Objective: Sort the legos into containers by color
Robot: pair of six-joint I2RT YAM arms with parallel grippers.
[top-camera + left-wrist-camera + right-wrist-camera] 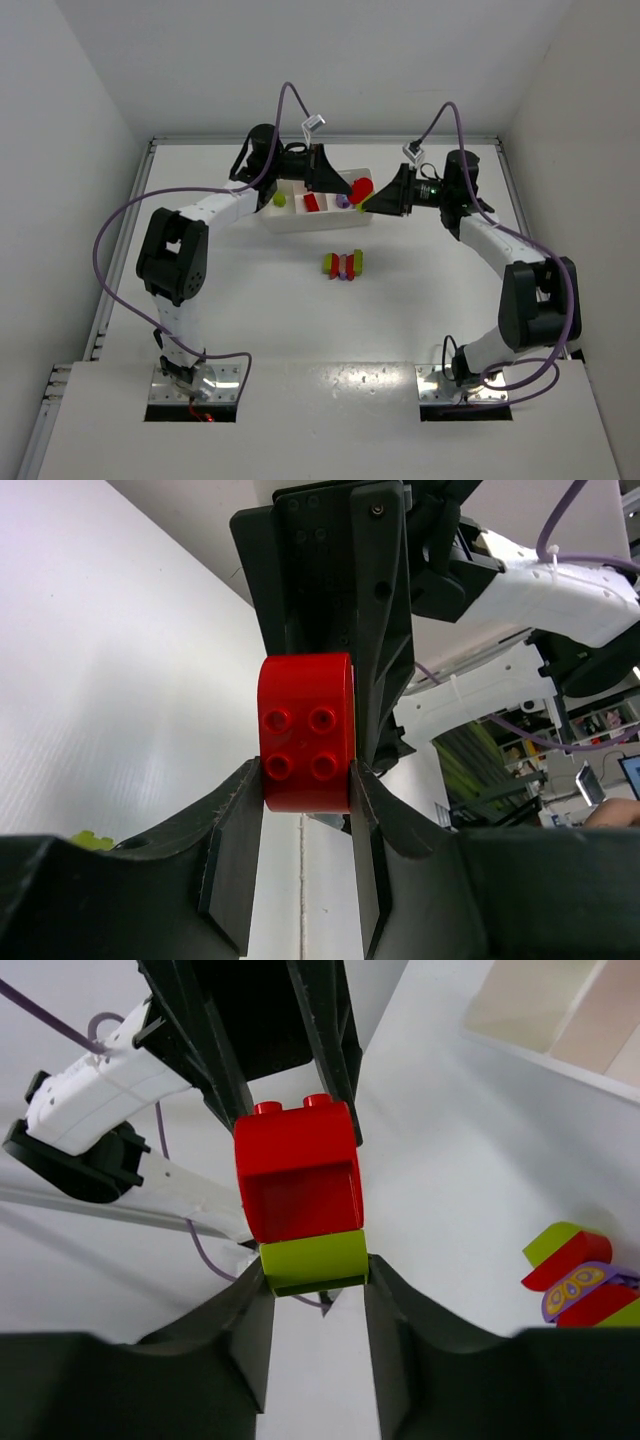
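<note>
While the left arm (175, 255) rises from its base at 7 o'clock, folds at the elbow and stretches rightward over the far half of the table (260, 310), the right arm (535, 300) mirrors it from 5 o'clock, bending and pointing leftward. The two wrists meet nose to nose just above the 3 o'clock end of the white tray (300, 222).

The left gripper (306, 778) is clenched on a red brick (305, 730). Its two dark fingers press the brick's opposite sides, and the four studs face its wrist camera. The brick is glossy, with one curved edge, and it hangs in the air clear of the table.

The right gripper (315, 1272) pinches a yellow-green brick (312, 1258) between its fingers, which touch it on both sides. This brick sits flush against the red one, the pair joined as a single stack. From the right wrist, the red brick's hollow face is open to view.

In the tray, a yellow-green piece (280, 199) lies in the 9 o'clock compartment, a red piece (312, 203) in the middle one, and a purple piece (342, 201) in the 3 o'clock one.

At 6 o'clock from the tray, apart from it, a cluster of bricks (343, 264) rests on the table. Its yellow-green, red and purple parts are stuck together.
</note>
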